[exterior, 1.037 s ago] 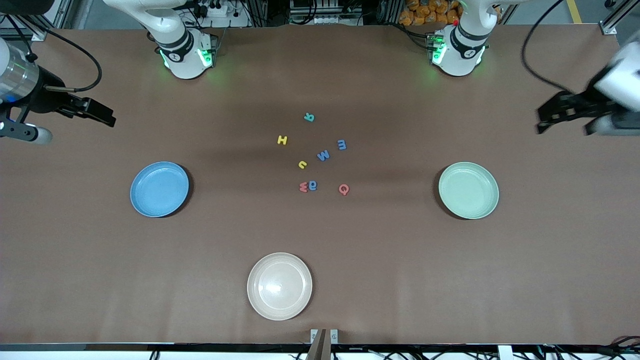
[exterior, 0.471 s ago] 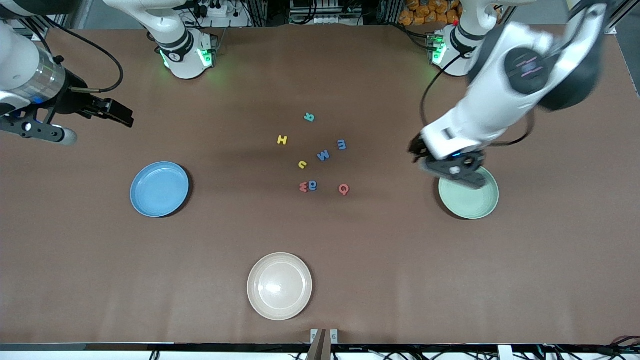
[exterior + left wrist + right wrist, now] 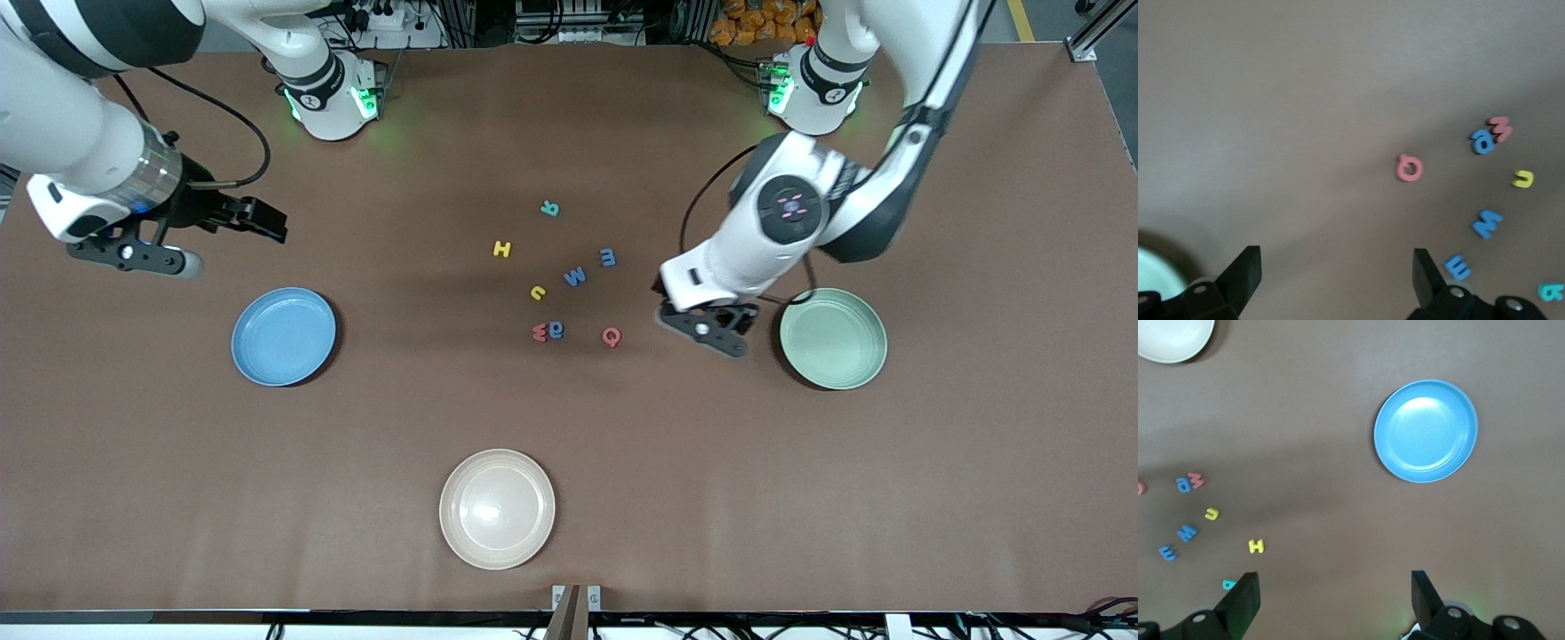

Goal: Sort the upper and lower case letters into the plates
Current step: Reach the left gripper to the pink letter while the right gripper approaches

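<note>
Several small foam letters lie scattered mid-table: teal R (image 3: 550, 209), yellow H (image 3: 502, 249), blue M (image 3: 575, 276), and red Q (image 3: 611, 336) nearest the front camera. The blue plate (image 3: 284, 336) is toward the right arm's end and the pale green plate (image 3: 833, 338) toward the left arm's end, both with nothing in them. My left gripper (image 3: 704, 327) hangs open over bare table between the Q (image 3: 1409, 167) and the green plate. My right gripper (image 3: 265, 222) is open over bare table beside the blue plate (image 3: 1425, 430). Neither gripper holds anything.
A beige plate (image 3: 497, 508) sits near the table's front edge, closer to the front camera than the letters. Bare brown table surrounds the letter cluster and both plates.
The left arm swung in from the left arm's end, over the green plate, to beside the Q. The right gripper moved in from the table's end toward the blue plate.
</note>
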`<state>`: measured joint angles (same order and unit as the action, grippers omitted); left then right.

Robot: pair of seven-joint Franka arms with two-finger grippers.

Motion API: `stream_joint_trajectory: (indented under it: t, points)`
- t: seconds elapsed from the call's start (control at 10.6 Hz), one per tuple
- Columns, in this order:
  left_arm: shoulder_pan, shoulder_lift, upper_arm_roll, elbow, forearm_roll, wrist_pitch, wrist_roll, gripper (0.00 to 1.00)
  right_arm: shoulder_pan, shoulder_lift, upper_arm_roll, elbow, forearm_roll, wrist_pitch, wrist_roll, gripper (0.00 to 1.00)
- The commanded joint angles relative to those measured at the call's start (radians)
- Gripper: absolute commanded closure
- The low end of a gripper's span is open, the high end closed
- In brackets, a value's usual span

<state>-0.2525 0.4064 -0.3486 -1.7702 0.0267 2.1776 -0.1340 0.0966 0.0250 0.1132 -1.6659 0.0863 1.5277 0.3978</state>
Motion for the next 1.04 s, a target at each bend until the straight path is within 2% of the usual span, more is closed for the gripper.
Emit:
stream_joint_trajectory:
  t: [0.0,0.19,0.38,0.57,0.75,0.94]
  points:
    - [-0.068,0.063,-0.003,0.014,0.135,0.031,-0.166,0.00,0.064,-0.013,-0.003,-0.089,0.020,0.070,0.087,0.00]
    - [-0.143,0.122,0.026,0.026,0.180,0.066,-0.266,0.07,0.074,-0.011,-0.003,-0.121,0.068,0.118,0.150,0.00]
    - [-0.241,0.170,0.097,0.035,0.180,0.135,-0.343,0.08,0.075,-0.010,-0.003,-0.178,0.084,0.196,0.154,0.00]
    - [-0.257,0.221,0.109,0.035,0.182,0.220,-0.371,0.10,0.100,0.001,-0.003,-0.257,0.113,0.300,0.234,0.00]
    - [-0.260,0.265,0.120,0.044,0.182,0.286,-0.377,0.14,0.140,0.026,-0.003,-0.253,0.121,0.307,0.314,0.00]
    - [-0.281,0.282,0.141,0.049,0.182,0.289,-0.383,0.17,0.178,0.058,-0.003,-0.253,0.127,0.334,0.437,0.00]
